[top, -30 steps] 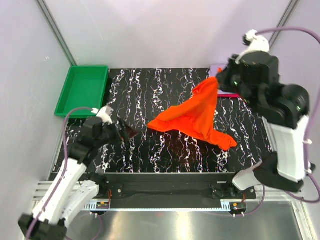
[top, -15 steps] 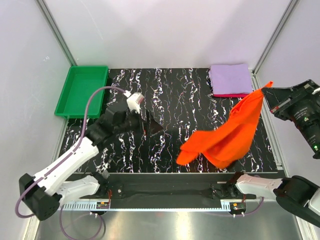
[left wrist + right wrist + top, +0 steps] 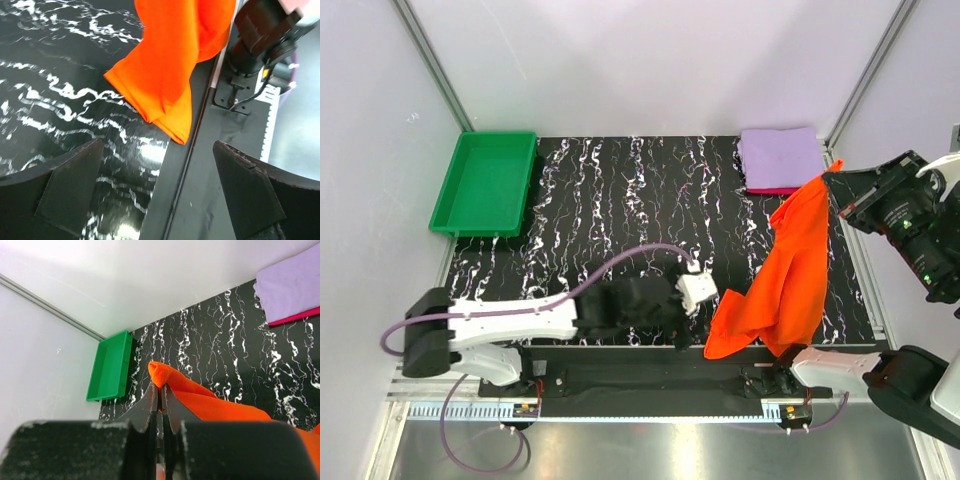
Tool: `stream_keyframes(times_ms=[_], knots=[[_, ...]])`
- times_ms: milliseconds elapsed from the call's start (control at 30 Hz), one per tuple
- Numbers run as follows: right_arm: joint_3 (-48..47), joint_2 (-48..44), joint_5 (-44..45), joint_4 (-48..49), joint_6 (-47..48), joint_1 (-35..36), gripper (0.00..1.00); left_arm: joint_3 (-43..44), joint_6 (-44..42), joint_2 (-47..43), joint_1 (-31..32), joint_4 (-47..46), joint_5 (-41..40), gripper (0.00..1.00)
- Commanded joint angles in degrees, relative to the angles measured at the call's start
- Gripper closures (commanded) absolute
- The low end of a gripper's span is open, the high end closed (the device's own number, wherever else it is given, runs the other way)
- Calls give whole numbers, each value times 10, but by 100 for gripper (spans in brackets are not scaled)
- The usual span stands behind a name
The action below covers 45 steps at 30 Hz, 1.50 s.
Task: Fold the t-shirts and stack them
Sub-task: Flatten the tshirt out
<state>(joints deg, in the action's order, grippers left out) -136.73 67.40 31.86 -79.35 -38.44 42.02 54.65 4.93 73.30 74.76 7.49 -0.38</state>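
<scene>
Top external: my right gripper (image 3: pixel 834 182) is raised over the table's (image 3: pixel 620 190) right side, clamped on 1 corner of the orange-red t-shirt (image 3: pixel 775 275) – the cloth hangs in a long drape down to the near edge. My left gripper (image 3: pixel 690 315) lies low, just beside the shirt's lower end. The lavender t-shirt (image 3: pixel 780 157) rests folded at the far right corner on the crimson-pink t-shirt (image 3: pixel 772 190); a green tray (image 3: pixel 485 180) sits far left.

Left wrist: my 2 fingers (image 3: pixel 65 185) stand wide apart, holding nothing – the orange hem hangs ahead, between them.

Right wrist: jaws pressed together on an orange fold.
</scene>
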Motion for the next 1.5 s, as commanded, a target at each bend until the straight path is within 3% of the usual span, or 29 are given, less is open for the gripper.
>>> stream_keyframes(times_ms=[0, 233, 500, 567, 600, 633, 700, 733, 867, 1033, 1133, 1200, 1300, 1367, 1467], knots=[[16, -9, -14, -41, -16, 3, 100, -10, -33, 63, 14, -125, -61, 2], [24, -12, -37, -30, -19, 3, 100, 69, 17, 202, 16, -211, -7, 4], [24, -24, -49, -42, -27, 2, 100, 161, 40, 304, 14, -244, 60, 4], [17, -24, -49, -48, -27, 2, 100, 188, 49, 322, 7, -244, 88, 17], [16, -24, -52, -51, -27, 2, 100, 199, 53, 337, 6, -238, 96, 30], [14, -23, -54, -51, -26, 3, 100, 215, 58, 343, 4, -216, 89, 55], [14, -22, -55, -53, -20, 2, 100, 226, 65, 345, -10, -167, 62, 93], [17, -21, -53, -54, -11, 3, 100, 228, 73, 338, -16, -149, 45, 100], [93, -24, -16, -20, 54, 2, 100, 204, 72, 274, -80, -39, -75, 100], [187, 11, 83, 82, 121, 2, 100, 216, 73, 141, -224, 155, -122, 100], [185, 76, 72, 157, 144, -13, 100, 252, 15, 94, -318, 214, -134, 100], [188, 108, 4, 212, 162, -72, 100, 278, -38, 70, -370, 233, -155, 100], [153, 174, -85, 269, 170, -138, 100, 346, -108, 73, -429, 247, -153, 100], [75, 234, -119, 285, 197, -157, 100, 402, -131, 89, -460, 243, -208, 100], [-128, 336, -154, 237, 198, -169, 100, 468, -161, 105, -480, 227, -256, 100]])
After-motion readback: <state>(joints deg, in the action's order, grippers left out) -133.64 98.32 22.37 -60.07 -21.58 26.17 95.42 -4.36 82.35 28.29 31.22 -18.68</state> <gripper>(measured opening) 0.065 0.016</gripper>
